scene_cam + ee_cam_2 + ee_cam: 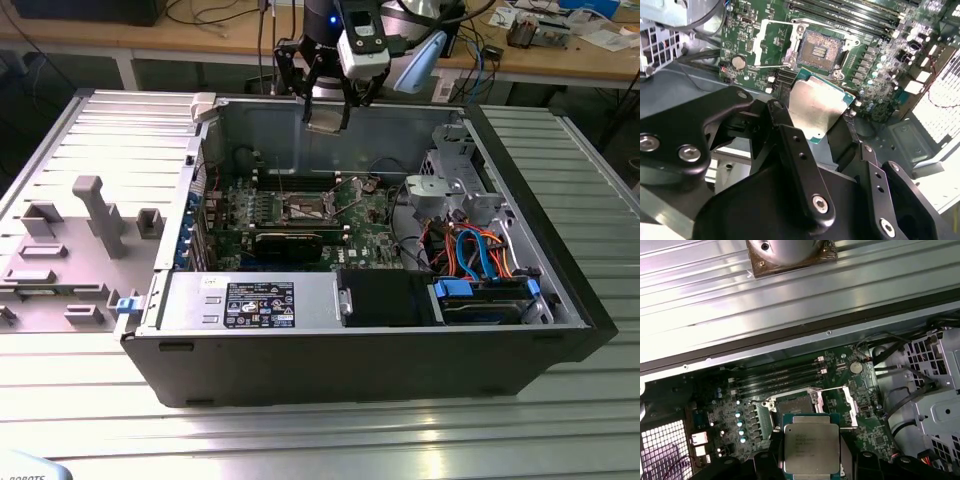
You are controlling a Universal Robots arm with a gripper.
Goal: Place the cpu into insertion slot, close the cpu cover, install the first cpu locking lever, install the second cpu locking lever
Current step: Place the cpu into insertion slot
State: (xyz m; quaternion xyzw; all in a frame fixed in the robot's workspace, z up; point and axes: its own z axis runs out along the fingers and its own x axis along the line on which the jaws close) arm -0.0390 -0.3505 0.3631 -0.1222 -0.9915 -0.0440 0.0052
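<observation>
1. Exterior view is showing the gripper point(328, 108) hanging over the open computer case point(350, 350), which is lying on its side on a ribbed metal table point(300, 440).
2. The black fingers point(790, 142) are pinching the cpu point(815, 107) by two opposite edges, so the tool is standing narrow, clamped onto the chip; both wrist views are showing this grip.
3. The cpu is hanging in the air, touching nothing but the fingers, and its dull silver-grey top is facing the first wrist view's camera.
4. In the exterior view the chip is sitting high above the case's opening, well apart from the green board point(365, 215) down inside.
5. The insertion slot point(820, 50) is lying uncovered in that board, and its dark field of contacts is showing plainly in the second wrist view.
6. The cpu cover point(850, 407) is standing swung open just beside the slot, joined to it along one edge, with the board showing through its square window.
7. Long black memory slots point(777, 375) are running along the board near the insertion slot, between it and the case wall.
8. A round coin battery point(856, 367) is sitting on the board near the opened cover.
</observation>
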